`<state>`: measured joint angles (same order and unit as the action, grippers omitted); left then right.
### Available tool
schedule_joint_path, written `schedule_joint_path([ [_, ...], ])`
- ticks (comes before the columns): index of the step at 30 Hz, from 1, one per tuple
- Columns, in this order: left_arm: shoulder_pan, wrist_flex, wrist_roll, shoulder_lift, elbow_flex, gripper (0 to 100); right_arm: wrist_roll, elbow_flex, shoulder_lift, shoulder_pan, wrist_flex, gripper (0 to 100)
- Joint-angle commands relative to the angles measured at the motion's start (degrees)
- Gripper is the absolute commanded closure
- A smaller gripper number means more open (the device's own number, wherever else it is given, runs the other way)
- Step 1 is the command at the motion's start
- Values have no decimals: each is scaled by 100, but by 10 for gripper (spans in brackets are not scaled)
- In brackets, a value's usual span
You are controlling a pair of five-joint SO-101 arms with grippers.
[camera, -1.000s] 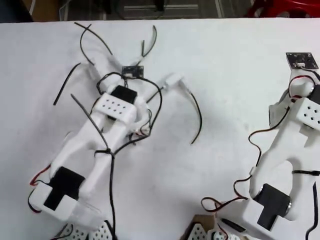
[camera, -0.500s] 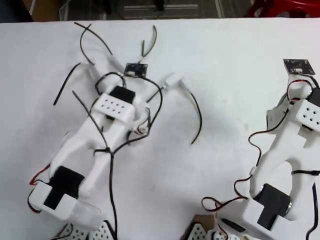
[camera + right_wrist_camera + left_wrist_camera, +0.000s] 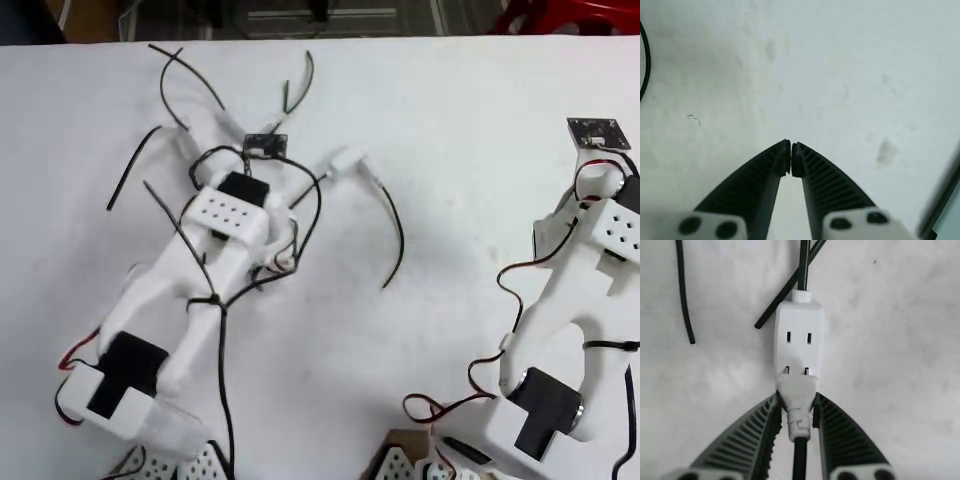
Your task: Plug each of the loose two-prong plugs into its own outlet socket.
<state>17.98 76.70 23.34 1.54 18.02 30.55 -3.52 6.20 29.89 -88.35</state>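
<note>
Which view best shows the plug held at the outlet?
The left wrist view: the plug sits gripped in the left end effector, with its prongs at the outlet's nearer slots. In the high view, the left arm covers that spot. The right wrist view faces the table.

Place: a robotics lab bench or maker's workshop is showing here.
Rig: the left arm (image 3: 190,290) and right arm (image 3: 570,320), white printed shells trailing exposed wiring, are sitting on a white table (image 3: 470,120).
Electronics: a bare circuit board (image 3: 600,132) is riding uncovered on the right arm.
Clutter: black cords (image 3: 395,235) are lying loose.
Beyond: what looks like a red plastic chair (image 3: 570,15) is standing behind the table.
</note>
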Motion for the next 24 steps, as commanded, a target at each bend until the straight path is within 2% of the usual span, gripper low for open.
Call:
schedule_joint_path([
  [1,31,-185,70,-40,-53,977,53,35,189,31,40,979],
  [7,110,-158,70,-13,9,977,62,26,189,31,40,979],
  [14,92,-141,70,734,-79,977,70,-35,189,40,40,979],
  [19,66,659,62,822,-659,976,70,-202,189,40,84,979],
  [24,66,703,-229,848,-589,976,70,-211,189,40,84,979],
])
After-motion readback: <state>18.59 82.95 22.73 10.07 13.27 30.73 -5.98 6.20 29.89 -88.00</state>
